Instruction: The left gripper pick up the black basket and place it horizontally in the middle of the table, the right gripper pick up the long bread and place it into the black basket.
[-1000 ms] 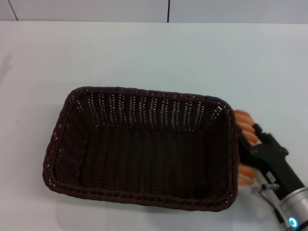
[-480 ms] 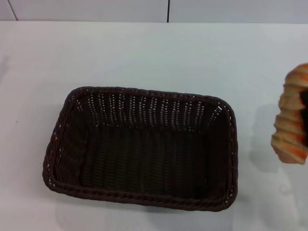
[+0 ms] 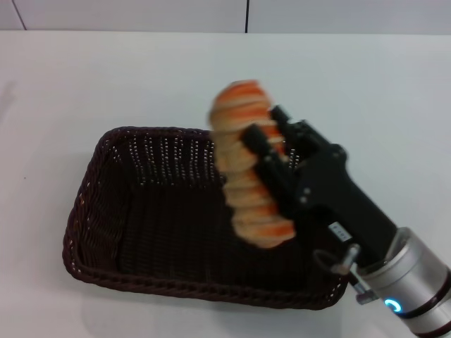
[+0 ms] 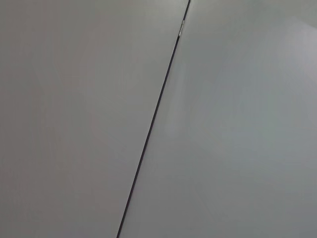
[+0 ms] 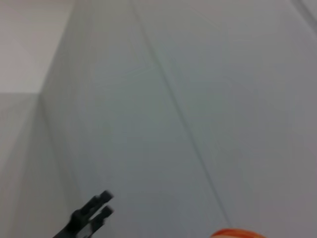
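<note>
The black basket (image 3: pixel 106 211) lies lengthwise across the middle of the white table (image 3: pixel 141 70), open side up and empty. My right gripper (image 3: pixel 262 122) comes in from the lower right and is shut on the long bread (image 3: pixel 243 176). It holds the loaf in the air above the right half of the basket, striped orange-and-cream side up, its long axis running near to far. A sliver of the bread (image 5: pixel 233 233) shows in the right wrist view. The left gripper (image 5: pixel 91 213) appears only there, far off and away from the basket.
The left wrist view shows only a pale surface with a dark seam (image 4: pixel 153 119). A wall with a dark vertical seam (image 3: pixel 246 14) stands behind the table's far edge.
The right gripper lifted the bread from the table beside the basket's right end, swung it up past the right edge, then moved it left over the basket. The basket has not moved.
</note>
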Robot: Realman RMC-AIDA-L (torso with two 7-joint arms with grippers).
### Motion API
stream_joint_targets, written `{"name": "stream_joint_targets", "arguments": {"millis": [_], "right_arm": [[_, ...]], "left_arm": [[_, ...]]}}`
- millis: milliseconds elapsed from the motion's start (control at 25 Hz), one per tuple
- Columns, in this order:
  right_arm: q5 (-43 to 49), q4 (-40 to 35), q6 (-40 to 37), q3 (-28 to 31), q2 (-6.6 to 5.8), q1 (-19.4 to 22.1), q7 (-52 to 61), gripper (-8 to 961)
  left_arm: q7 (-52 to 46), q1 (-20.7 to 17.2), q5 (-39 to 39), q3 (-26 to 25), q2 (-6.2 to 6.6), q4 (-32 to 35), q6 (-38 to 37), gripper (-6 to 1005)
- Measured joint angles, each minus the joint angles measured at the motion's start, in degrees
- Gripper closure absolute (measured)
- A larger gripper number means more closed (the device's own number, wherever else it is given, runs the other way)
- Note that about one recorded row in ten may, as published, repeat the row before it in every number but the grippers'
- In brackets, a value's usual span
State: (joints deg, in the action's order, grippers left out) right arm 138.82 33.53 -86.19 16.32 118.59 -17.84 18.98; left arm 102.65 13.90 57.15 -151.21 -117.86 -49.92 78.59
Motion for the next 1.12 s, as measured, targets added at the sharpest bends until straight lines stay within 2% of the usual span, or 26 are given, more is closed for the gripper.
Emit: {"name": "stream_joint_targets", "arguments": {"millis": [120,240,440,640,760,880,1000,1120], "right_arm": [[1.6,0.4,0.8,-0.3,-0.04,-0.6,-0.2,532],[1.9,1.6,3.1,-0.3,-0.63,-0.8,-0.1,533],[3.0,2.5,4.2,-0.1,-1.13,-0.4,-0.3,355],[3.1,2.7,2.8,1.4,-1.88,1.7,-1.4,287],[2.9,2.2,0.5,7.8,-2.40,6.8,-3.7,274],[2.8,1.0,-1.4,16.8,-2.23,12.7,-7.3,274],[2.7,-1.2,-3.1,25.4,-1.02,16.7,-11.8,274],[2.6,-4.9,-4.5,31.8,0.28,17.6,-13.5,274]], "left_arm": [[-0.1,0.0,0.0,0.0,0.00,0.0,0.0,232],[-0.6,0.0,0.0,-0.4,-0.05,0.0,0.1,232],[-0.7,0.0,0.0,-0.5,-0.08,-0.1,-0.1,233],[-0.7,-0.3,0.0,-0.5,-0.16,0.0,-0.2,233],[-0.6,-0.7,0.0,-0.5,-0.20,0.6,-0.2,233],[-0.2,-1.2,0.1,-0.4,-0.31,1.3,-0.2,233],[0.8,-1.6,0.1,-0.4,-0.36,3.5,-0.3,233],[3.9,-1.7,0.0,-0.6,-0.36,6.7,-0.3,233]]}}
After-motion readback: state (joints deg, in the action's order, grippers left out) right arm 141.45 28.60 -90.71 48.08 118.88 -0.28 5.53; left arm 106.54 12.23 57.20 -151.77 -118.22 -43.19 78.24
